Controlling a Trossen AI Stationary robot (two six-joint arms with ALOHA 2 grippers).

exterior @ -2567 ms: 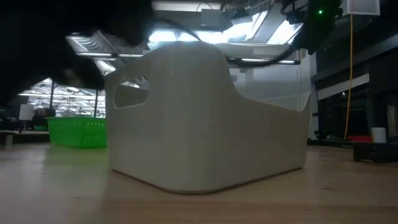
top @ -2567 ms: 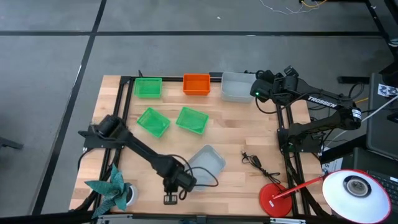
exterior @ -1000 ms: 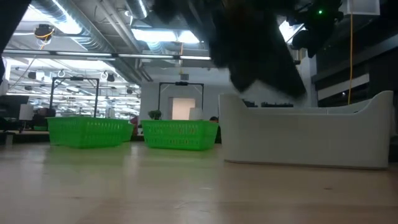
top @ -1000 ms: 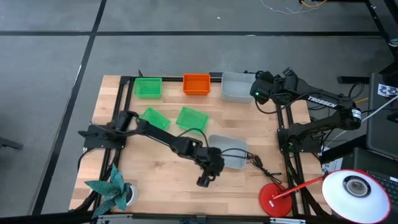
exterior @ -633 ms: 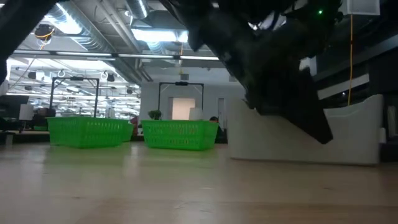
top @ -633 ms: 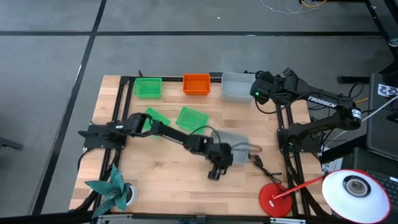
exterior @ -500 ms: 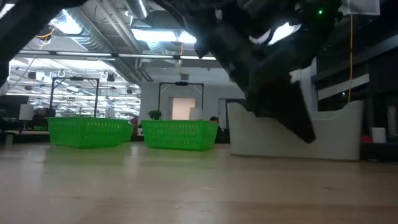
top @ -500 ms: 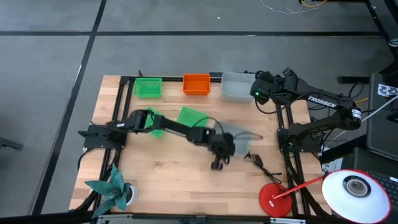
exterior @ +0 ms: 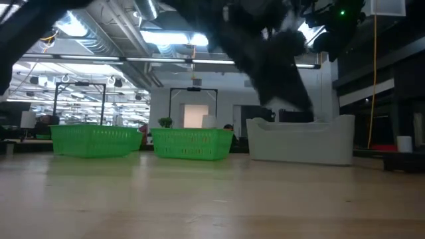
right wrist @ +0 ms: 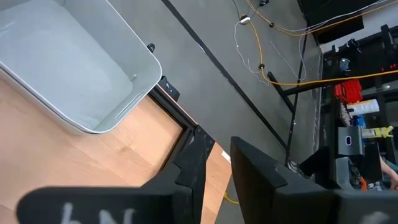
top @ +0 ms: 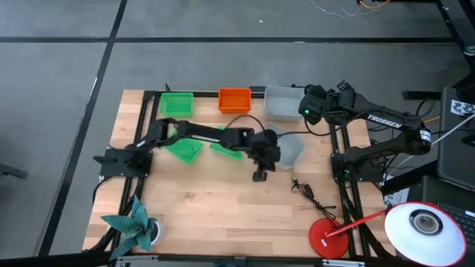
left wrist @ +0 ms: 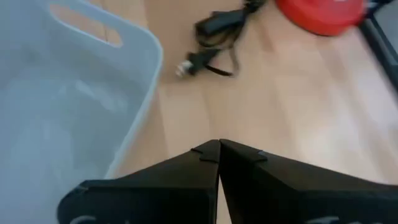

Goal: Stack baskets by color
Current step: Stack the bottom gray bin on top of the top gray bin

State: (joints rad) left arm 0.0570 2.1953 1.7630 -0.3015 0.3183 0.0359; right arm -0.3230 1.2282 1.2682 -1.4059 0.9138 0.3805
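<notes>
- Grey baskets look to be the step in hand: the left gripper, fingers pressed together and holding nothing, sits just beside the loose grey basket, right of the desk's centre.
- Next, I judge: get it into the far grey basket at the far edge.
- The right gripper waits at the far right corner, slightly parted and empty.
- Count: three green baskets, two grey, one orange basket; nested ones cannot be told.

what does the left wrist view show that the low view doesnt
Only the left wrist view shows the black cable and the red lamp base; both show the left gripper, shut and holding nothing, beside the grey basket's rim. Only the low view shows two green baskets standing on the table and the room behind. Both show the pale grey basket and the wooden table.
</notes>
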